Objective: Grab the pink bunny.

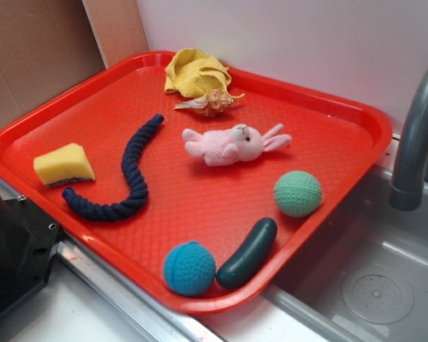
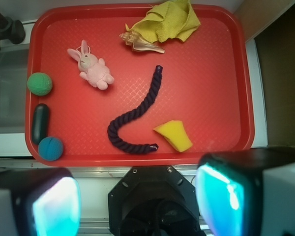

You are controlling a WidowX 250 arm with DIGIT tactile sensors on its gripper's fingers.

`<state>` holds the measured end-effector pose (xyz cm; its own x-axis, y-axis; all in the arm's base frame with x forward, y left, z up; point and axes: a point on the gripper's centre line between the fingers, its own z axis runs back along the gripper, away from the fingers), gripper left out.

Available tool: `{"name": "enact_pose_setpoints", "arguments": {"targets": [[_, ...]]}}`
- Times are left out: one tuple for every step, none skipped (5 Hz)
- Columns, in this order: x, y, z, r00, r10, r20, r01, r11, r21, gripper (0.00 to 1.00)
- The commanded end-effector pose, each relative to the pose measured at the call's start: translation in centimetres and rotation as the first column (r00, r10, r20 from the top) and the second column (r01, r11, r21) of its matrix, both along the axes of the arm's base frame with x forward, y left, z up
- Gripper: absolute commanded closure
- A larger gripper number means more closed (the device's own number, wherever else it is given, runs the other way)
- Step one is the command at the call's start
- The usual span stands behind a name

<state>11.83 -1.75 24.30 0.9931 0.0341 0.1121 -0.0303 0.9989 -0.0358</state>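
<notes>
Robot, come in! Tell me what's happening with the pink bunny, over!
Gripper open, high above the tray's near edge, holding nothing. Pink bunny lying free on the tray, untouched. Seashell and green ball nearby, not touching it.

Bunny on tray, beside seashell

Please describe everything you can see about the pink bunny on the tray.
The pink bunny is a small plush toy, pale pink with a whitish face, two long ears and stubby limbs. It lies flat on the red tray, near the middle. The seashell lies close by, the green ball farther off. Nothing touches it but the tray.
</notes>
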Motion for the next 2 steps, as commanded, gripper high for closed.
{"name": "enact_pose_setpoints", "arguments": {"targets": [[0.0, 0.0, 0.0, 1.0, 0.0, 0.0, 0.0, 1.0, 0.0, 0.0], [5.0, -4.1, -3.5, 0.975, -0.217, 0.057, 0.22, 0.974, -0.06, 0.0]]}}
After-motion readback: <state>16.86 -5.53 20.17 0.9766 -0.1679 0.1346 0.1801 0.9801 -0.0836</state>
